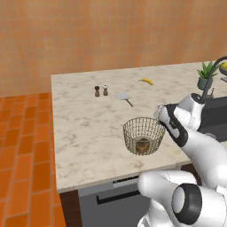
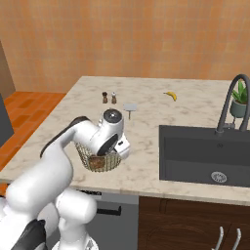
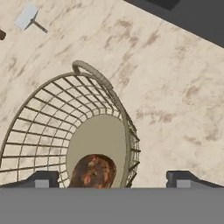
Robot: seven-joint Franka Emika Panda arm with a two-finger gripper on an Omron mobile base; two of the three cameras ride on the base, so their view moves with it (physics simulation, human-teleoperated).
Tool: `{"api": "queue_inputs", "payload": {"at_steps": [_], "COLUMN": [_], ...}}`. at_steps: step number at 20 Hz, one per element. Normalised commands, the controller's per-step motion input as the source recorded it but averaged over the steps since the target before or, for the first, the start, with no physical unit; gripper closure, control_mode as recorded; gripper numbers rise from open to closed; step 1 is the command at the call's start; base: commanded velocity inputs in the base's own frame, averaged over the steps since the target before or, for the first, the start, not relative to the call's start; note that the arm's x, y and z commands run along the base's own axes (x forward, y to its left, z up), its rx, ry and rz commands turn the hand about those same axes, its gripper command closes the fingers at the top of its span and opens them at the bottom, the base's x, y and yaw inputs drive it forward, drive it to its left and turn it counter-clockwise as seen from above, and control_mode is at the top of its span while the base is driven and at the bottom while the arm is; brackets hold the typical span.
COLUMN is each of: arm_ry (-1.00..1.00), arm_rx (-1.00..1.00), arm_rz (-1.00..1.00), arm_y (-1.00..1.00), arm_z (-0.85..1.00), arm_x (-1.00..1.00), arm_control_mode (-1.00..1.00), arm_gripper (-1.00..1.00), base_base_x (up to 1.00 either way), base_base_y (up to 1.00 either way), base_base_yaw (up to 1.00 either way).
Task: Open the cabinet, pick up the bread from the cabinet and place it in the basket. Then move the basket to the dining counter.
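The wire-mesh basket (image 1: 142, 133) (image 2: 97, 158) (image 3: 48, 113) stands on the cream marble dining counter (image 1: 84, 124) (image 2: 146, 122) (image 3: 175, 87) near its front edge. The dark brown bread (image 1: 142, 145) (image 2: 97, 162) (image 3: 92, 171) lies on the basket's pale base. My gripper (image 3: 113, 179) hangs just above the basket's right rim, open. Its two fingertips (image 3: 41, 179) stand far apart, one over the basket's inside and one outside the rim, touching nothing. In the left base view the hand (image 1: 170, 119) sits at the basket's right edge.
Two shakers (image 1: 101, 91), a small spatula (image 1: 123, 96) and a banana (image 1: 146, 81) lie farther back on the counter. A dark sink (image 2: 205, 154) with a curved faucet (image 2: 229, 105) and a potted plant (image 2: 239, 100) is to the right. Orange tiled floor (image 1: 22, 155) lies left.
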Motion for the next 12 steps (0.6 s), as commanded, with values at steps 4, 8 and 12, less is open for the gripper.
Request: {"api": "queue_inputs", "payload": {"at_steps": [4,8,12], "arm_ry": [-0.07,-0.19,-0.2], "arm_rx": [-0.02,0.0,0.0], "arm_rz": [0.0,0.03,0.06], "arm_y": [0.51,0.23,0.0], "arm_z": [0.71,0.6,0.77], "arm_x": [-0.9,-1.0,-0.97], "arm_control_mode": [-1.0,-1.0,-1.0], "arm_gripper": [-1.0,-1.0,-1.0], "base_base_x": [0.0,0.0,0.0], "base_base_y": [0.0,0.0,0.0], "base_base_yaw": [0.0,0.0,0.0]}}
